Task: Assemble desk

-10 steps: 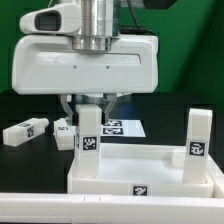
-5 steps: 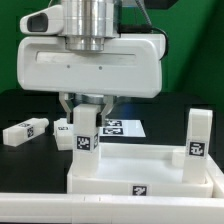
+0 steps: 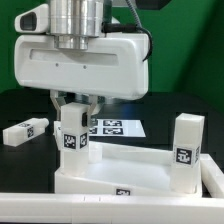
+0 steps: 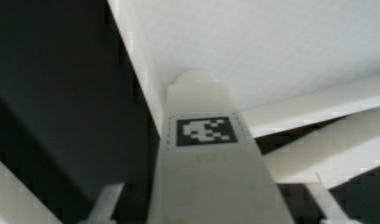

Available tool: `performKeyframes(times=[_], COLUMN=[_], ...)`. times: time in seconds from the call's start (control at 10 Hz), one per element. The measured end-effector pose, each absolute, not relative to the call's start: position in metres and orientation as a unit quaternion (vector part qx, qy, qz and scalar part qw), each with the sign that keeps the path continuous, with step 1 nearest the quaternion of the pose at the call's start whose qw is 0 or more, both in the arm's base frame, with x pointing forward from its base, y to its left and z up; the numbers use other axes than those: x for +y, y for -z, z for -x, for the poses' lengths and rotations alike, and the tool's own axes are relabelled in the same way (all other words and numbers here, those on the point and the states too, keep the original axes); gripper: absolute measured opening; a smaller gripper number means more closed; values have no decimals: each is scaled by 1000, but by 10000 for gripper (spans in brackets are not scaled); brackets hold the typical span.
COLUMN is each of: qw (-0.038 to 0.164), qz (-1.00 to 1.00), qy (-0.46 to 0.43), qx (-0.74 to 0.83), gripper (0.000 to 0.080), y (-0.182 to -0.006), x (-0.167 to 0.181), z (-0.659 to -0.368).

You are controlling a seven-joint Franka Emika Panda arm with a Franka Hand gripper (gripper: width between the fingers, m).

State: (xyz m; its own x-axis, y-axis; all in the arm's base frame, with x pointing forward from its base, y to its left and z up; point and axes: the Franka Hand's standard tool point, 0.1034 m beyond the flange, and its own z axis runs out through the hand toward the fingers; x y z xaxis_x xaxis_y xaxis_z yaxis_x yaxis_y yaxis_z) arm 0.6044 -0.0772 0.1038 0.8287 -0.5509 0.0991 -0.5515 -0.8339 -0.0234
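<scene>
**Count, ext. view:** 1 tabletop point(image 3: 90, 182), 4 legs, 1 marker board point(image 3: 118, 127), 1 gripper (mine). All but the gripper sit on the dark table point(image 3: 25, 165).

**My gripper** point(image 3: 74, 112): the jaws are drawn in on both sides of the gripped leg point(image 3: 72, 145), pinching it near its top. The wide white body fills the upper half of the frame.

**Legs:**
- No. 1, gripped leg: upright at the tabletop's front corner on the exterior view's left, centre-left of frame.
- No. 2, right-hand leg point(image 3: 185, 150): upright at the front corner on the exterior view's right, at right of frame.
- No. 3, loose leg point(image 3: 25, 130): lying flat on the table at the exterior view's left edge, apart from the tabletop.
- No. 4, second loose leg: lying behind leg no. 1, near the marker board, partly hidden.

**Tabletop:** lower centre of frame, rim up, tray side open.

**Marker board:** flat on the table behind the tabletop, partly hidden by leg no. 1.

**Labels:** at least 1 black-and-white square tag seen on each leg and 1 on the tabletop's front rim. The board carries several (exact no. cannot be told, part covered). No readable text or brand anywhere.

**Wrist view:** leg no. 1 point(image 4: 213, 175) seen lengthwise, 1 tag facing the cam.
</scene>
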Motion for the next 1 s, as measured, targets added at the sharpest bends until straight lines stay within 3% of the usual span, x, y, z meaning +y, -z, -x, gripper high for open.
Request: performKeyframes(times=[0.2, 0.3, 0.4, 0.5, 0.8, 1.0], qw=[3, 3, 1, -6, -24, -25], qz=[-957, -957, -956, -950, -920, -923], qy=[-51, -51, -51, -51, -41, -39], qx=[-285, -285, -289, -308, -388, -382], gripper=[319, 496, 496, 616, 648, 649], y=[-104, -104, -105, -112, -124, -122], x=[-77, -77, -76, -73, -38, -32], z=[-604, -604, -604, -598, -577, -577])
